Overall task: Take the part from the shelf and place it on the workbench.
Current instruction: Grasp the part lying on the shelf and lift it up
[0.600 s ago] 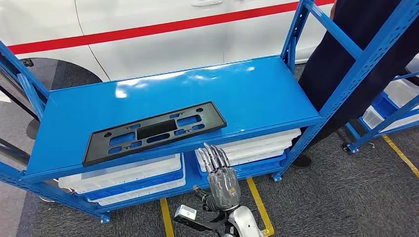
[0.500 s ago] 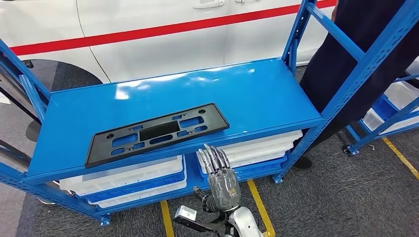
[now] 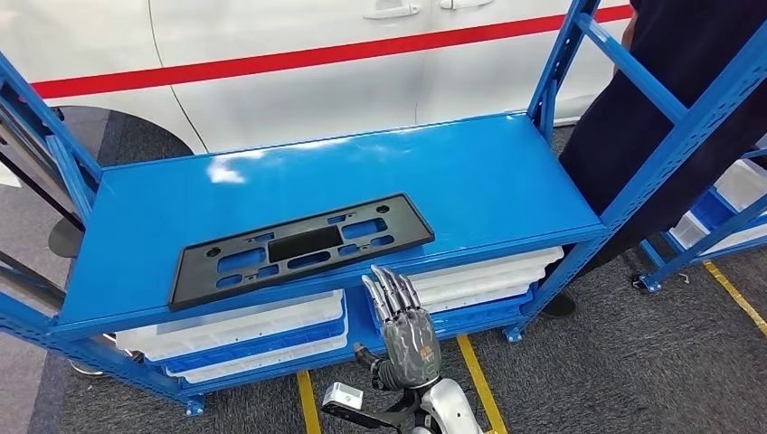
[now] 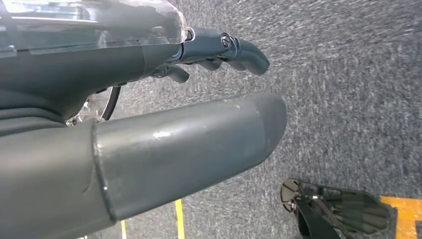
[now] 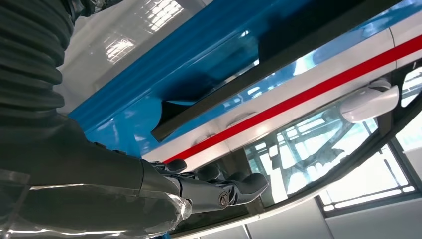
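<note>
The part, a flat black plate frame with several cut-outs, lies near the front edge of the blue shelf board, left of its middle. My right hand is raised in front of the shelf, just below its front edge and under the part's right end. Its fingers point up, straight and apart, and hold nothing. In the right wrist view the part's dark edge runs along the blue shelf beyond my right hand. My left hand hangs over grey carpet, fingers loosely bent, holding nothing.
White and blue bins fill the level under the shelf board. A white car with a red stripe stands right behind the rack. A person in dark clothes stands at its right end, behind a blue upright. Another rack is far right.
The whole picture has shifted slightly, so the camera moved. The part still lies in the same place on the shelf, and my right hand stays just below the front edge.
</note>
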Robot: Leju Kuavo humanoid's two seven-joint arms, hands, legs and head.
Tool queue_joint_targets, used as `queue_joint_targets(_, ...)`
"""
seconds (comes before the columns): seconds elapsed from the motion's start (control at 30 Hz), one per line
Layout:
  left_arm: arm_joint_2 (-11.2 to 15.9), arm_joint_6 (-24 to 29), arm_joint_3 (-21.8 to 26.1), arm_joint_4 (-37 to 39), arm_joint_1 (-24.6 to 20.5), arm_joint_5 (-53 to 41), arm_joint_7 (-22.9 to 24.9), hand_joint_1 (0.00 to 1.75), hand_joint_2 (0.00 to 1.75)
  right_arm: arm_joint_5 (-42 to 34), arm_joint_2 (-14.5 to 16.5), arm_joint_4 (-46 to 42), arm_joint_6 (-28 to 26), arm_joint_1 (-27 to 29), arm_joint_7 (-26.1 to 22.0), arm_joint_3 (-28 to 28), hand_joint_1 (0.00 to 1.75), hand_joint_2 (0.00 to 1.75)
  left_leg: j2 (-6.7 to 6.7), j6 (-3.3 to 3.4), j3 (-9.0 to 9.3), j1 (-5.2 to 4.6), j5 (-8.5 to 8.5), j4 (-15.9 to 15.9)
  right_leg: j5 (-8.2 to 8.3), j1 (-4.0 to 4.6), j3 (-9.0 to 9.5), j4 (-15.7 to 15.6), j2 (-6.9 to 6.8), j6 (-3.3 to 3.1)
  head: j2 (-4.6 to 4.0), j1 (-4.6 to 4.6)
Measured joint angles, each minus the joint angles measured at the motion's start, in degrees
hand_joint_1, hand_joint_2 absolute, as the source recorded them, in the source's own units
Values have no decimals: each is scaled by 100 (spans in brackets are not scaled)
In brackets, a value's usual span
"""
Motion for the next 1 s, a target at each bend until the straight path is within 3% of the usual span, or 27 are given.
queue_joint_targets(0.07,0,-5,3,1,-11,-22,21,0,0,-18,28,12,0,0,-94,-46,0,175,5,-67,18,-3,-25,-23,-43,25,40,-110,7,-26,0,1)
queue_joint_targets(0.17,19,-8,7,1,-25,-39,53,0,0,-28,75,22,0,3,-165,-118,0,175,24,-154,-23,2,-155,157,-59,-29,166,-222,5,-89,0,-3)
queue_joint_targets(0.2,25,-8,7,1,-27,-43,60,0,0,-31,86,24,0,3,-167,-135,0,175,28,-175,-146,8,-268,414,-73,-44,220,-253,-4,-114,0,-4)
queue_joint_targets(0.27,30,-9,7,1,-19,-49,69,0,0,-39,97,33,0,0,-168,-159,0,175,29,-211,-576,12,-527,1162,-139,-37,298,-261,-20,-153,0,-4)
queue_joint_targets(0.3,34,-9,7,1,-8,-51,77,0,0,-44,101,41,0,1,-169,-170,0,175,30,-224,-772,14,-566,1444,-181,-34,343,-260,-18,-158,0,-4)
queue_joint_targets(0.33,39,-9,7,1,5,-53,82,0,0,-48,106,50,0,2,-170,-179,0,175,30,-233,-893,15,-498,1555,-229,-33,399,-259,-13,-156,0,-5)
queue_joint_targets(0.37,43,-9,7,1,16,-54,88,0,0,-50,110,58,0,2,-170,-187,0,175,30,-235,-900,16,-306,1433,-282,-35,469,-258,-5,-149,0,-5)
queue_joint_targets(0.43,47,-10,9,2,29,-55,96,0,0,-53,118,71,0,1,-173,-198,0,175,36,-211,-686,14,185,776,-409,-37,620,-263,4,-114,0,-5)
queue_joint_targets(0.47,48,-11,10,4,31,-55,98,0,0,-54,122,76,0,0,-176,-204,0,175,40,-189,-554,1,324,465,-470,-30,671,-261,6,-83,0,-4)
queue_joint_targets(0.53,48,-14,11,9,25,-55,98,0,0,-57,124,86,0,-3,-190,-214,0,175,44,-111,-414,-27,288,189,-546,-14,717,-267,5,-22,0,-3)
queue_joint_targets(0.63,48,-15,12,9,31,-56,101,0,0,-61,126,91,0,-7,-218,-221,0,175,34,7,-290,-24,171,66,-553,-9,764,-193,4,34,0,-1)
queue_joint_targets(0.7,48,-16,14,9,38,-57,102,0,0,-63,127,96,0,-10,-231,-226,0,175,24,73,-127,-5,109,-17,-605,-22,542,240,3,77,0,0)
queue_joint_targets(0.77,49,-16,20,9,35,-64,102,0,0,-67,130,108,0,-9,-235,-240,0,175,18,106,24,-2,25,-75,-785,-37,38,939,2,123,0,0)
queue_joint_targets(0.83,49,-16,32,9,35,-73,102,0,0,-76,133,121,0,-8,-235,-257,0,175,7,106,192,-2,-101,-90,-906,-46,-423,1321,2,141,0,0)
queue_joint_targets(0.87,49,-16,39,9,39,-79,102,0,0,-78,134,126,0,-7,-235,-263,0,175,1,101,300,-2,-179,-92,-837,-47,-544,1267,2,133,0,0)
queue_joint_targets(0.9,48,-16,47,9,43,-83,103,0,0,-78,135,129,0,-7,-235,-268,0,175,-2,93,419,-2,-259,-94,-654,-45,-592,1057,2,113,0,0)
queue_joint_targets(1.0,34,-16,58,22,49,-93,105,0,0,-45,137,152,0,0,-234,-292,0,175,-13,29,664,-4,-473,-92,214,22,-590,264,11,5,0,-7)
